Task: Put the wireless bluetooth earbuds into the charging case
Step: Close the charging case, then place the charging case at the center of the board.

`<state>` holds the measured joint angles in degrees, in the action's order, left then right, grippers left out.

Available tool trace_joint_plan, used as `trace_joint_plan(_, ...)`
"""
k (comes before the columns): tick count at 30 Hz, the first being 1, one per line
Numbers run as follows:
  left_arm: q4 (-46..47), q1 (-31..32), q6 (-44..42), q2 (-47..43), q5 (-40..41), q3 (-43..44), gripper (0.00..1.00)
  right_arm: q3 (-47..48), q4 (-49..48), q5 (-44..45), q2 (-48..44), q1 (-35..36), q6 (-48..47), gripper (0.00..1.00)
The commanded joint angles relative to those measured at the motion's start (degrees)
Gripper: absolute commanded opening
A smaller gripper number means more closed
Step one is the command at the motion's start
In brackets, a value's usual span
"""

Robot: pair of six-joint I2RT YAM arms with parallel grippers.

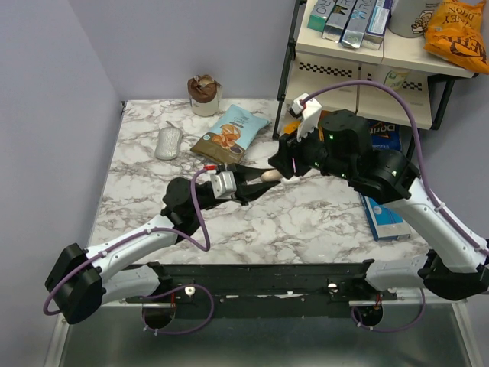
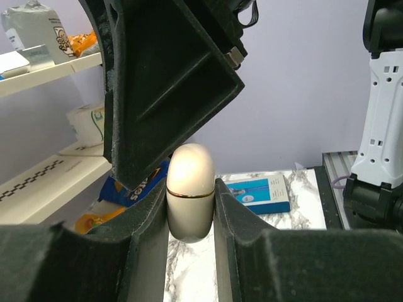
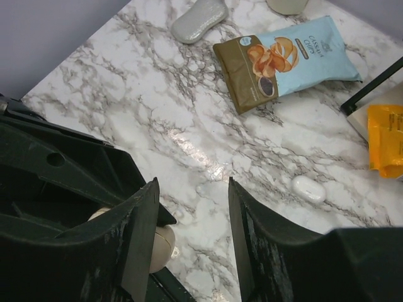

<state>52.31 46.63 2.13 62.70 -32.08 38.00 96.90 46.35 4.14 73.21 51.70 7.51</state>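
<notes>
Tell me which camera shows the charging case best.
Left wrist. The charging case stands close and centred, clamped in the left gripper, its seam line clear. Top external shows it only as a small cream spot; right wrist catches just a partly hidden sliver.

Lilac walls (image 1: 191, 38) enclose a grey-veined marble tabletop (image 1: 306, 222), a black-framed shelf unit (image 1: 340, 55) standing at its far right corner.
</notes>
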Motion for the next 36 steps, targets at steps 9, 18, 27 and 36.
trace_joint_plan(9, -9.9, -3.5, 15.5, 1.1, 16.4, 0.5, 0.00, -10.7, -8.9, 16.4, -11.6, -1.7, 7.3, 0.68)
trace_joint_plan(18, -29.5, -11.9, 37.7, 23.0, 8.9, 11.2, 0.00, -29.5, -15.1, 18.1, -16.1, -2.7, 11.8, 0.68)
trace_joint_plan(27, -30.8, -14.5, 37.9, 41.1, 9.0, 21.0, 0.00, -36.5, -15.8, 17.3, -20.7, -2.7, 12.8, 0.69)
trace_joint_plan(36, -33.7, -16.5, 38.0, 51.0, 11.6, 26.4, 0.00, -38.5, -15.7, 17.6, -21.4, -2.7, 12.1, 0.69)
